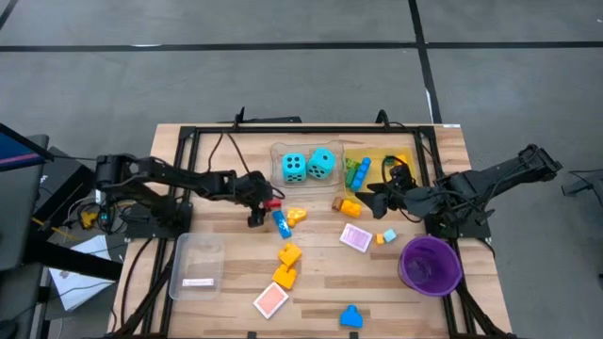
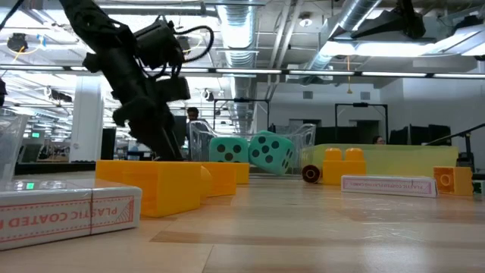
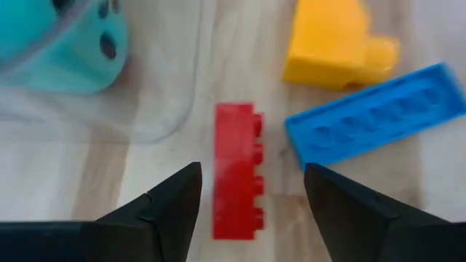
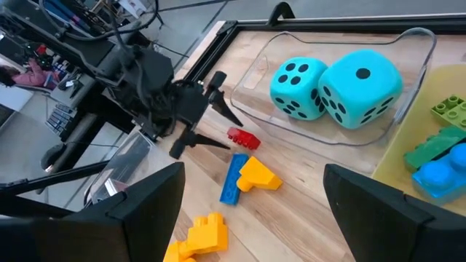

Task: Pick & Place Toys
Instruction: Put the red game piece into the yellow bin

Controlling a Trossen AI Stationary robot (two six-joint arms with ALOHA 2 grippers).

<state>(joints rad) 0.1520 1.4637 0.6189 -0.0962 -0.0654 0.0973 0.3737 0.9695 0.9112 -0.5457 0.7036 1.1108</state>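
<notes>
Left gripper [image 3: 247,196] hangs open, fingers astride a studded red brick [image 3: 237,169] lying flat on the wood grain, untouched, its long axis running along the fingers. Beside it lies a flat blue brick [image 3: 375,113]. Right gripper [image 1: 372,200] waits open by the yellow tray [image 1: 377,153].

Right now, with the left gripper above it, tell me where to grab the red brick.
Grip the red brick across its narrow width, on the two long sides, coming straight down. It lies flat on the table, long and thin. The left gripper already straddles it, jaws open. The blue brick lies close on one side; keep that finger tight in.
</notes>
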